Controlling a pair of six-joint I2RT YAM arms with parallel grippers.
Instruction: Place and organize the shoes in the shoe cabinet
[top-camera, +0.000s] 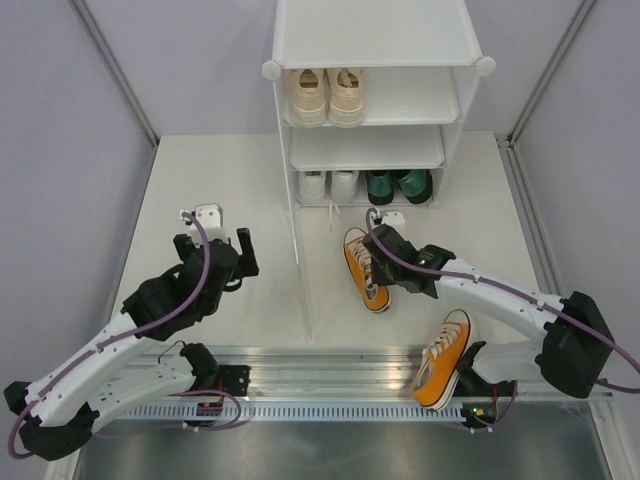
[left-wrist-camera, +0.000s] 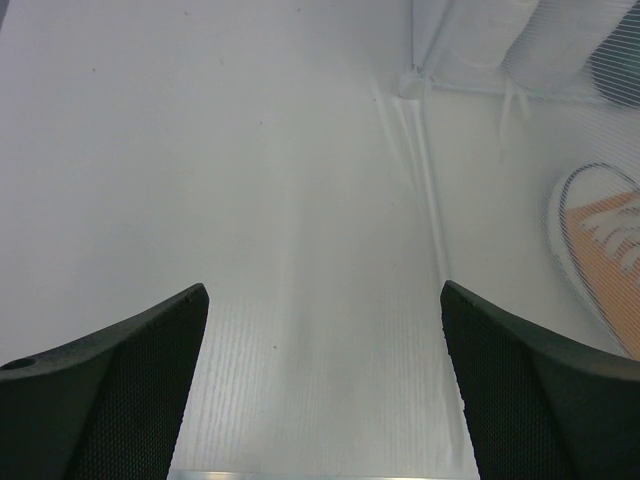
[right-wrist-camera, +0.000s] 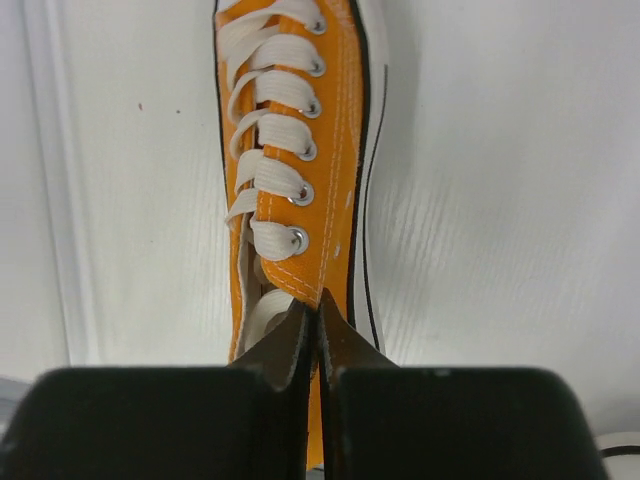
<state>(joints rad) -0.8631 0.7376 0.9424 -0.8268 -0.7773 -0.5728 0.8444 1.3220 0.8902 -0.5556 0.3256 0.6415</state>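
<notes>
Orange shoe (top-camera: 365, 270) lies in front of the cabinet (top-camera: 375, 30), with other pairs inside. At the left, my left gripper (left-wrist-camera: 325, 300) hangs wide apart over the table (left-wrist-camera: 200, 150). My right gripper (right-wrist-camera: 318, 320) is clenched on the shoe's collar. Next, I think, I must lift it level onto a free shelf. Its mate (top-camera: 443, 360) lies near, at the right.

Robotics laboratory cell. A white bench (top-camera: 215, 170) was enclosed by plain grey panels (top-camera: 50, 150) on aluminium posts (top-camera: 115, 70); the cabled left arm (top-camera: 120, 345) and right arm (top-camera: 500, 292) were bolted to a metal rail (top-camera: 330, 360) at 6 o'clock, and a shoe cabinet (top-camera: 372, 30) stood at 12 o'clock.
</notes>
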